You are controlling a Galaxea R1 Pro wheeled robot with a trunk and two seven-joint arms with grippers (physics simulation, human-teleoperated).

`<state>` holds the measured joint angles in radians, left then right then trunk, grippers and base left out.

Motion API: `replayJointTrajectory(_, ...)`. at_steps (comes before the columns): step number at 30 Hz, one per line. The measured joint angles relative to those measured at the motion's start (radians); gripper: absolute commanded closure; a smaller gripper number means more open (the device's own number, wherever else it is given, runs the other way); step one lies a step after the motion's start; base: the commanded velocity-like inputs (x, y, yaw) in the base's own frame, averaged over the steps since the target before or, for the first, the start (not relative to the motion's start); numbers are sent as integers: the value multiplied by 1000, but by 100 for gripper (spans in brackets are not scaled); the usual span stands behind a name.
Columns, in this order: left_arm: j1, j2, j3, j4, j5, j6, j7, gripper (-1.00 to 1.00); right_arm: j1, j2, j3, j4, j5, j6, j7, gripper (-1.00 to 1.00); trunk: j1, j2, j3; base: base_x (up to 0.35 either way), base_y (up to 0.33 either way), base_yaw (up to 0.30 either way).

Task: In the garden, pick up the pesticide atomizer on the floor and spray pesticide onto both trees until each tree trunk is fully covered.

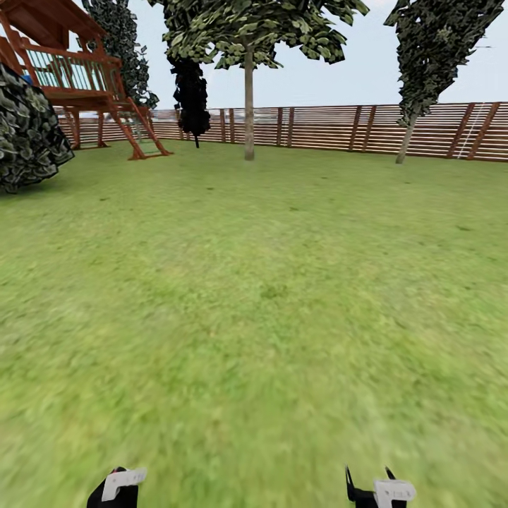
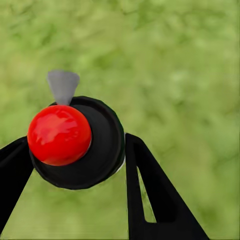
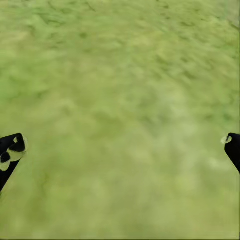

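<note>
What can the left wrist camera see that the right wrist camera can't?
Left wrist camera: the left gripper closed around what looks like the pesticide atomizer, a round dark body with a shiny red knob and a grey nozzle. Right wrist camera: the right gripper, its fingers spread wide apart with nothing between them. Both: the blurry green lawn underneath.

Head cam faced fwd over lawn (image 1: 268, 296) toward far fence (image 1: 339, 127). Both wrist cams looked down, close on the grass past their fingers; all three shared lawn.
</note>
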<state>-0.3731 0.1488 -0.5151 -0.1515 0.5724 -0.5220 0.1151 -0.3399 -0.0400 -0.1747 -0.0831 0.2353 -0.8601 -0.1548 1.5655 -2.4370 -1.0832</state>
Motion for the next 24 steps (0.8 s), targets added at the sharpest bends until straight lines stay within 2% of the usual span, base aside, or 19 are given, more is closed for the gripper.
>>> replayJointTrajectory(13, -1, 0, 0, 0, 0, -1, 0, 100, 1, 2, 1, 2, 2, 0, 3, -100, 0, 0, 0, 340, 0, 0)
replayJointTrajectory(24, 0, 1, 0, 0, 0, -1, 0, 100, 1, 2, 1, 55, 2, 2, 2, -100, 0, 0, 0, 340, 0, 0)
